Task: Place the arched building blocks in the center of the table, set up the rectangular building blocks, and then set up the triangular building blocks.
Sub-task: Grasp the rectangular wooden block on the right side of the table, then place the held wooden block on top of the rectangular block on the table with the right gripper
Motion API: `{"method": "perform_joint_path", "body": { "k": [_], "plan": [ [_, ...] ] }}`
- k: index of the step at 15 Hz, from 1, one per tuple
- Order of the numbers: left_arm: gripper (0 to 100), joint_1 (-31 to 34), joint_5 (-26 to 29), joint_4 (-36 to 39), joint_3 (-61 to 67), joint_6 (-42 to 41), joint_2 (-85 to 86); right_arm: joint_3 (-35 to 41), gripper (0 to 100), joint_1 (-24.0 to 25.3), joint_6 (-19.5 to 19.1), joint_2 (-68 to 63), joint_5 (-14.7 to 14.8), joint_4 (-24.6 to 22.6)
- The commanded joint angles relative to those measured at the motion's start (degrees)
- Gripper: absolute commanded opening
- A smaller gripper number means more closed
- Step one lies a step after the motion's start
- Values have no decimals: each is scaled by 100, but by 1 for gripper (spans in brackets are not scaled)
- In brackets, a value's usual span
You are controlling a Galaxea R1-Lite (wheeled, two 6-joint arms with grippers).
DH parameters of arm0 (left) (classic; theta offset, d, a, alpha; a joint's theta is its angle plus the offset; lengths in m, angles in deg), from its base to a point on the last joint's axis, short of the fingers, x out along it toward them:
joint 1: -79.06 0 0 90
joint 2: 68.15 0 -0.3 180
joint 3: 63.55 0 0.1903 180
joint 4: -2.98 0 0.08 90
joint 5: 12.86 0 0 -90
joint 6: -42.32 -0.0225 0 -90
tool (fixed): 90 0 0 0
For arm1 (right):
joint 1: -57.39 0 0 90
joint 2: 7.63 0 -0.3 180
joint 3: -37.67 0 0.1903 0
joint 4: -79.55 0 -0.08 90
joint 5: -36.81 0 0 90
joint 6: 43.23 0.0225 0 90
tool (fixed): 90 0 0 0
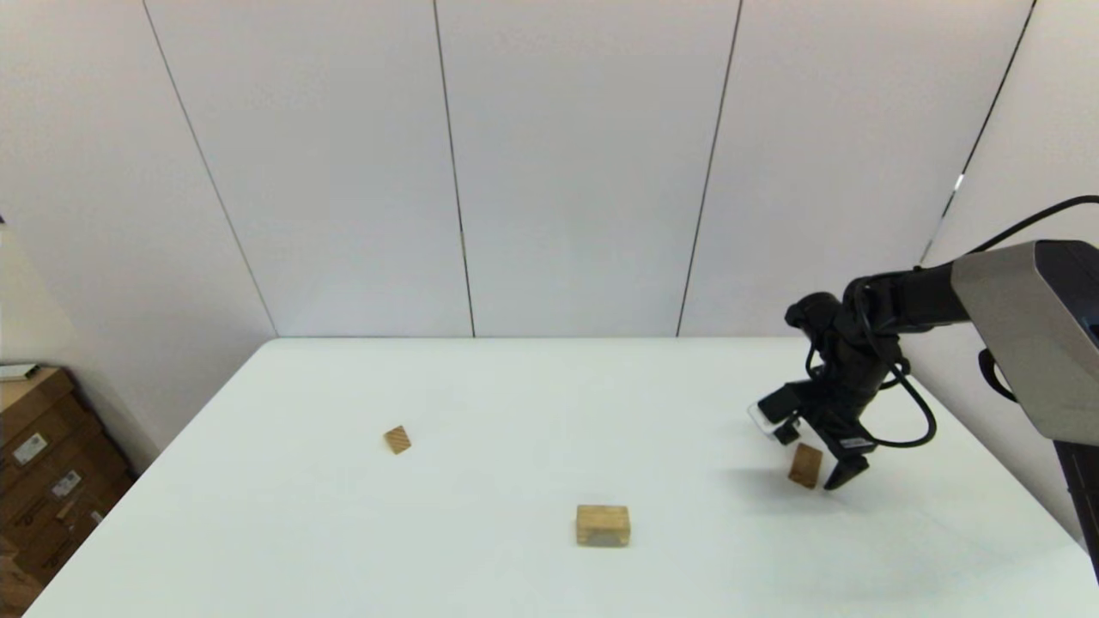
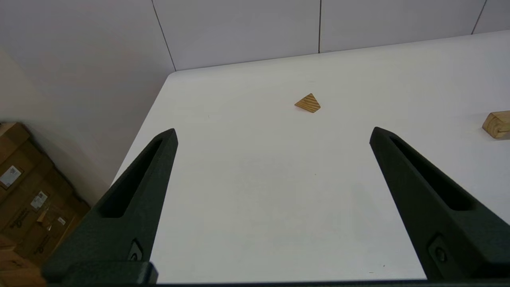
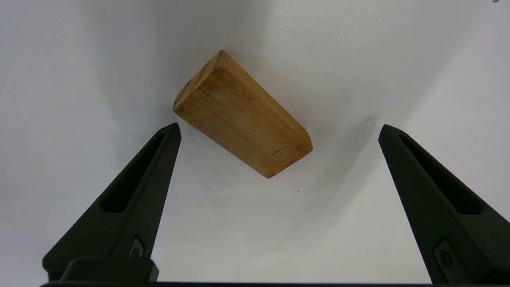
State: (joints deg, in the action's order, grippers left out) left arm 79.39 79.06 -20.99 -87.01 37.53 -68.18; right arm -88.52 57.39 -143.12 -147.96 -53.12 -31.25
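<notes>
My right gripper hangs low over the desk near its right edge, fingers spread wide and touching nothing. The rectangular block lies on the desk between them, turned at a slant to the fingers and apart from both. My left gripper is out of the head view; its wrist camera shows its fingers spread too, holding nothing, above the left part of the desk. The arched block rests toward the middle of the front edge. The triangular block lies left of centre, well apart from the others.
</notes>
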Motion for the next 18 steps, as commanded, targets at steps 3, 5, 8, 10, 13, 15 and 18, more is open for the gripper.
{"method": "perform_joint_path", "body": {
  "k": [3,5,8,10,13,15,18],
  "plan": [
    [100,2,-8,-2,1,-4,2,7,0,9,-39,-47,1,31],
    [100,2,1,-2,1,-4,2,7,0,9,-22,-47,1,31],
    [100,2,1,-2,1,-4,2,25,0,9,-22,-65,1,39],
    [100,2,1,-2,1,-4,2,51,0,9,-22,-65,1,48],
    [100,2,1,-2,1,-4,2,51,0,9,-4,-21,1,66],
    [100,2,1,-2,1,-4,2,148,0,44,13,172,-42,66],
    [100,2,1,-2,1,-4,2,148,0,167,383,559,-517,75]
  ]
}}
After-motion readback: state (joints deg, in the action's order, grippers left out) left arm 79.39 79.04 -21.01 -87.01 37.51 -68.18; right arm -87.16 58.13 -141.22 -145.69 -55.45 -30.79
